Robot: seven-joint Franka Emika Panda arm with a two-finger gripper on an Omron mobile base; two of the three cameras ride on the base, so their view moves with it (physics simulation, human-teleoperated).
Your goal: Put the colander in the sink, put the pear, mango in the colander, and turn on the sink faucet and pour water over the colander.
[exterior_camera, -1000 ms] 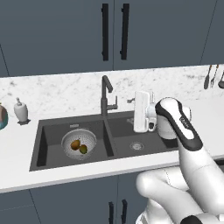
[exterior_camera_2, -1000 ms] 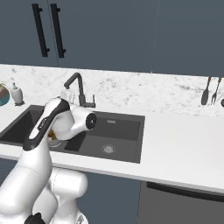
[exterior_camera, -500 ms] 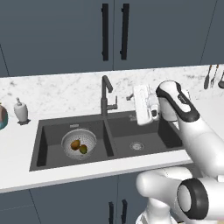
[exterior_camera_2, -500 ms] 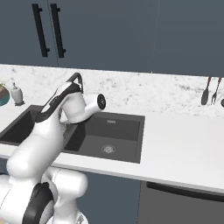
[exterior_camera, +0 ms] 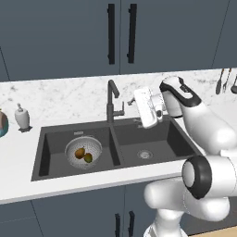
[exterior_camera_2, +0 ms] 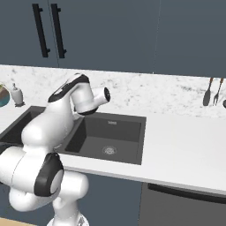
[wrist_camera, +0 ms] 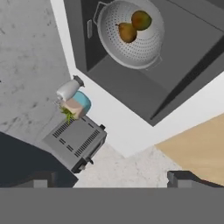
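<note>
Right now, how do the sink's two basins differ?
The left basin holds the colander with the pear and mango inside; the right basin holds nothing. The colander covers the left basin's drain, while the right basin's round drain is bare. The gripper, open, hangs over the right basin's back edge, not the left. Both are dark grey, rectangular and dry.

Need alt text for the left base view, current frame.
A silvery colander holding a pear and a mango sits in the left basin of a dark double sink set in a white counter. The white arm's open tool is raised just right of the dark faucet; no water is running.
</note>
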